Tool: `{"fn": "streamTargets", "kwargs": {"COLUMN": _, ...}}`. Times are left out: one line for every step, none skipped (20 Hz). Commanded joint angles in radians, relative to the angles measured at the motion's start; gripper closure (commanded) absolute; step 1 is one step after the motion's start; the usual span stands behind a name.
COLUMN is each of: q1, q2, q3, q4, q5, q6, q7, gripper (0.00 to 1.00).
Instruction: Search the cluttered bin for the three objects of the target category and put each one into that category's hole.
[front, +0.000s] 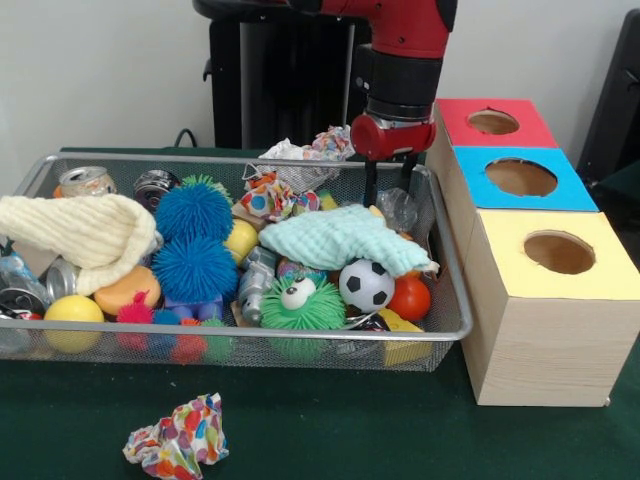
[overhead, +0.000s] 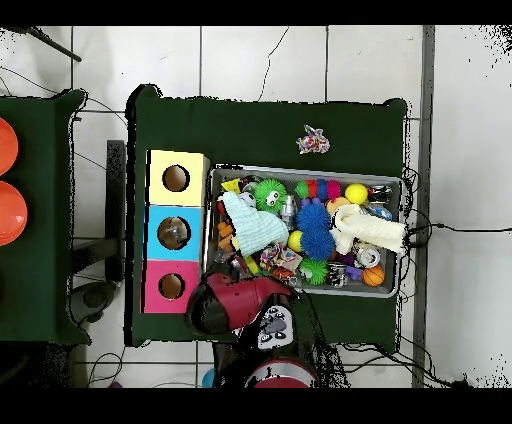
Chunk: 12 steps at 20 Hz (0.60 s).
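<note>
The gripper (front: 390, 182) is hanging with its fingers apart and empty over the wire bin (front: 452, 290), at about one o'clock of it. The three-hole box (front: 545, 300) is sitting at the bin's three o'clock, and a crumpled paper ball (front: 178, 438) is lying outside at six.

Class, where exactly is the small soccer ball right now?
In the front view the soccer ball lies in the wire bin's right part, near its front wall, below the mint cloth, beside the red ball.
</note>
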Motion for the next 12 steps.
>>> {"fn": "streamTargets", "kwargs": {"q1": 0.012, "q2": 0.043, "q3": 0.003, "q4": -0.025, "q5": 0.060, "q6": -0.052, "q7": 0.229, "gripper": 0.00}}
{"fn": "streamTargets", "kwargs": {"q1": 0.013, "q2": 0.044, "q3": 0.002, "q4": -0.026, "q5": 0.063, "q6": -0.049, "q7": 0.228, "gripper": 0.00}}
{"fn": "streamTargets", "kwargs": {"q1": 0.015, "q2": 0.044, "q3": 0.001, "q4": -0.026, "q5": 0.067, "q6": -0.049, "q7": 0.230, "gripper": 0.00}}
{"fn": "streamTargets", "kwargs": {"q1": 0.019, "q2": 0.043, "q3": -0.002, "q4": -0.026, "q5": 0.071, "q6": -0.049, "q7": 0.232, "gripper": 0.00}}
{"fn": "streamTargets", "kwargs": {"q1": 0.021, "q2": 0.043, "q3": -0.003, "q4": -0.026, "q5": 0.073, "q6": -0.049, "q7": 0.233, "gripper": 0.00}}
{"fn": "streamTargets", "kwargs": {"q1": 0.021, "q2": 0.044, "q3": -0.002, "q4": -0.027, "q5": 0.075, "q6": -0.049, "q7": 0.232, "gripper": 0.00}}
{"fn": "streamTargets", "kwargs": {"q1": 0.022, "q2": 0.045, "q3": -0.003, "q4": -0.028, "q5": 0.076, "q6": -0.050, "q7": 0.232, "gripper": 0.00}}
{"fn": "streamTargets", "kwargs": {"q1": 0.021, "q2": 0.045, "q3": -0.002, "q4": -0.028, "q5": 0.077, "q6": -0.050, "q7": 0.231, "gripper": 0.00}}
{"fn": "streamTargets", "kwargs": {"q1": 0.020, "q2": 0.044, "q3": -0.001, "q4": -0.028, "q5": 0.078, "q6": -0.048, "q7": 0.229, "gripper": 0.00}}
{"fn": "streamTargets", "kwargs": {"q1": 0.019, "q2": 0.044, "q3": -0.001, "q4": -0.027, "q5": 0.078, "q6": -0.049, "q7": 0.227, "gripper": 0.00}}
{"fn": "streamTargets", "kwargs": {"q1": 0.019, "q2": 0.043, "q3": 0.000, "q4": -0.026, "q5": 0.080, "q6": -0.048, "q7": 0.226, "gripper": 0.00}}
{"fn": "streamTargets", "kwargs": {"q1": 0.019, "q2": 0.044, "q3": 0.000, "q4": -0.024, "q5": 0.081, "q6": -0.050, "q7": 0.226, "gripper": 0.00}}
